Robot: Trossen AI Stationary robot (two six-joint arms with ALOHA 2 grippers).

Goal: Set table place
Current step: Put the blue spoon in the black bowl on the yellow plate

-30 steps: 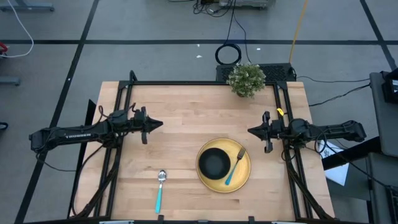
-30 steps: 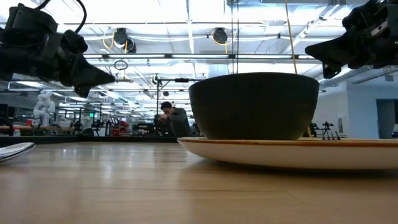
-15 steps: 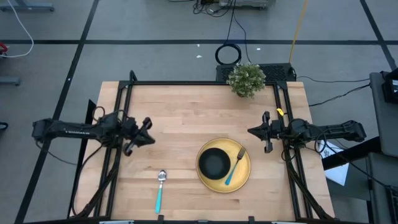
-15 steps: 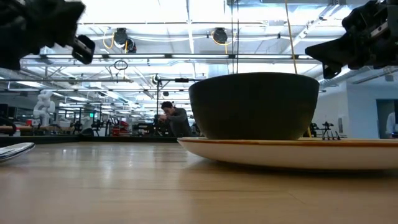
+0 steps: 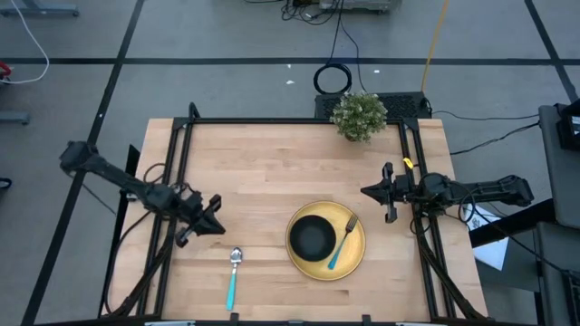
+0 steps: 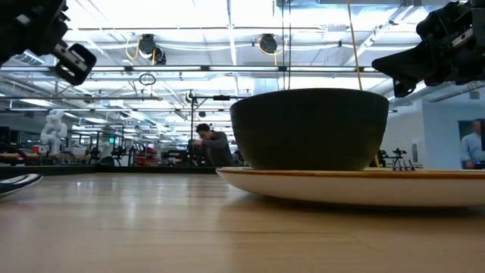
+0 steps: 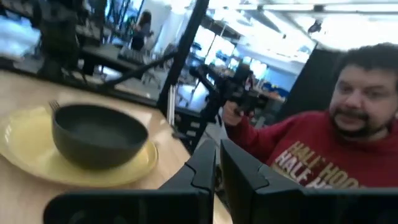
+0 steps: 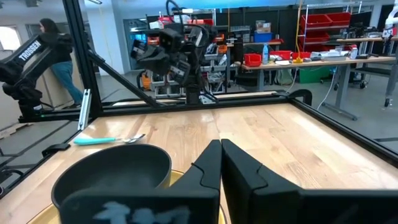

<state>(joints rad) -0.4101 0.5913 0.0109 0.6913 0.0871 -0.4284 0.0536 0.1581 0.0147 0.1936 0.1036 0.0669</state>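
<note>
Place setting on the light wooden bench [image 5: 272, 172]

Left hand [image 5: 216, 226], fingers together, hovers beside the turquoise-handled spoon [image 5: 233, 277], which lies lengthwise, bowl away. Black bowl [image 5: 313, 236] sits on round yellow plate [image 5: 355, 256] with slanted turquoise-handled fork [image 5: 342, 243]. Right hand [image 5: 365, 190] waits closed.

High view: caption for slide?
Black bowl and fork on yellow plate; spoon lies apart, left.
</note>
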